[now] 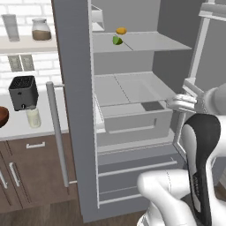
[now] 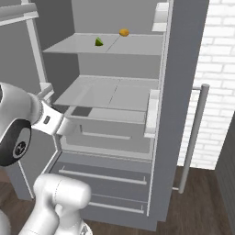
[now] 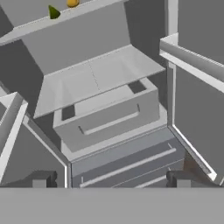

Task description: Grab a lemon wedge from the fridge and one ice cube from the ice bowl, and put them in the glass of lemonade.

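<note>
Two dark finger tips spread wide and empty as the gripper point(image 3: 109, 179) faces the open fridge point(image 1: 75, 110).

Seen along the hand, the lemon wedge point(image 3: 72, 3), a small rounded yellow-orange piece, lies far above the gripper on the upper shelf point(image 1: 145, 42), just beside a green wedge point(image 3: 53, 12) with a pointed tip. From the left base camera the gripper point(image 1: 170, 104) sits low by the boxy grey drawer point(image 1: 137, 119), well below the lemon wedge point(image 1: 121, 31). Smooth flat grey panels line the fridge; its door carries a long silver bar handle point(image 1: 57, 132). On the counter point(image 1: 17, 126) stand the pale glass of lemonade point(image 1: 33, 117), a black toaster point(image 1: 23, 92) and the reddish-brown ice bowl point(image 1: 2, 115).
</note>
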